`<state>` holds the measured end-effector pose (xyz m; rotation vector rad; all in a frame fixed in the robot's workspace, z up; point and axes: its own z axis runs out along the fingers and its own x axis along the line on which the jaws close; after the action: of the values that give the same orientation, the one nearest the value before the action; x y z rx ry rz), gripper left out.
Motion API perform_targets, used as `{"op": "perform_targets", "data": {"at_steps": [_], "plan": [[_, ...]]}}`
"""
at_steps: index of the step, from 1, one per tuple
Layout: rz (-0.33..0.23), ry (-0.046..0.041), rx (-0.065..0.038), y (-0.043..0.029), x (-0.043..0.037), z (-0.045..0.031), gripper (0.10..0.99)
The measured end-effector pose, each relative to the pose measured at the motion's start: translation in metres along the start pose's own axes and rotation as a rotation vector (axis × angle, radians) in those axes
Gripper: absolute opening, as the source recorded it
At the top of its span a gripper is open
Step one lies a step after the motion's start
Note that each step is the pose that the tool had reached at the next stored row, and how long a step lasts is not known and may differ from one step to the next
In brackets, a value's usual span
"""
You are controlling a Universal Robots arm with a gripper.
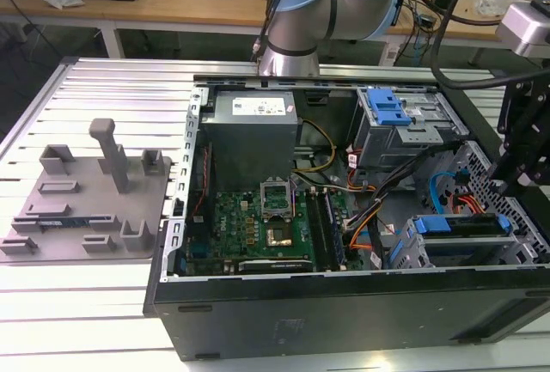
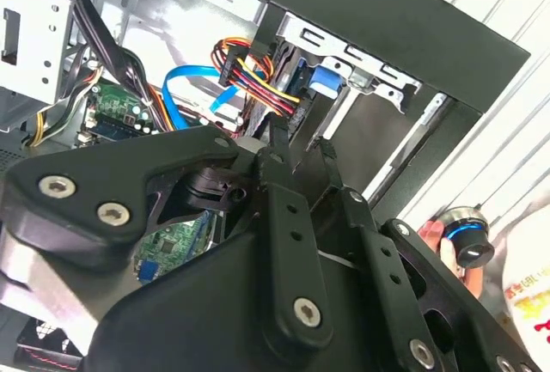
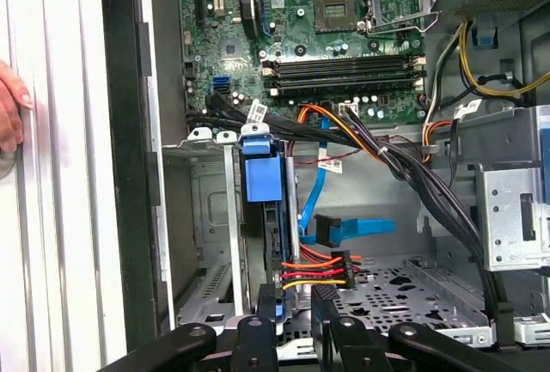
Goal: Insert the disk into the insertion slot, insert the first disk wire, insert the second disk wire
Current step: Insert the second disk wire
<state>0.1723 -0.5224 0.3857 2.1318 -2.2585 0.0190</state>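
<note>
Low on the exterior view's right, the disk [image 1: 455, 226] lies in the insertion slot [image 1: 408, 247], seemingly seated. In the first wrist view the gripper [image 3: 295, 301] hangs beside it, jaws apart and empty, near the power plug [image 3: 338, 269] and blue cable [image 3: 344, 228] (both apparently unplugged). The second wrist view agrees; I'd square the power plug [image 2: 230, 67] to its port, pushing straight.
</note>
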Motion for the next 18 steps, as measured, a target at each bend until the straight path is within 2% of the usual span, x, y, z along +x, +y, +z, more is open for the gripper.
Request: {"op": "perform_targets", "data": {"at_steps": [5,6,7,9,10,11,12,13,18], "plan": [[0.000,0.0002,0.000,0.0000,-0.0003,0.0000,0.302],[0.000,0.0019,0.000,0.0000,-0.0008,0.0000,0.302],[0.000,0.0077,0.000,0.0000,-0.0024,-0.0002,0.302],[0.001,0.0364,0.000,0.0004,-0.0084,-0.0005,0.302],[0.001,0.0924,-0.001,0.0010,-0.0186,-0.0009,0.302],[0.002,0.1117,0.000,0.0019,-0.0349,-0.0014,0.302],[0.002,0.1143,0.000,0.0025,-0.0448,-0.0017,0.302],[0.002,0.1261,0.001,0.0029,-0.0524,-0.0008,0.302],[0.002,0.2087,-0.011,0.0046,-0.0572,-0.0007,0.302]]}}
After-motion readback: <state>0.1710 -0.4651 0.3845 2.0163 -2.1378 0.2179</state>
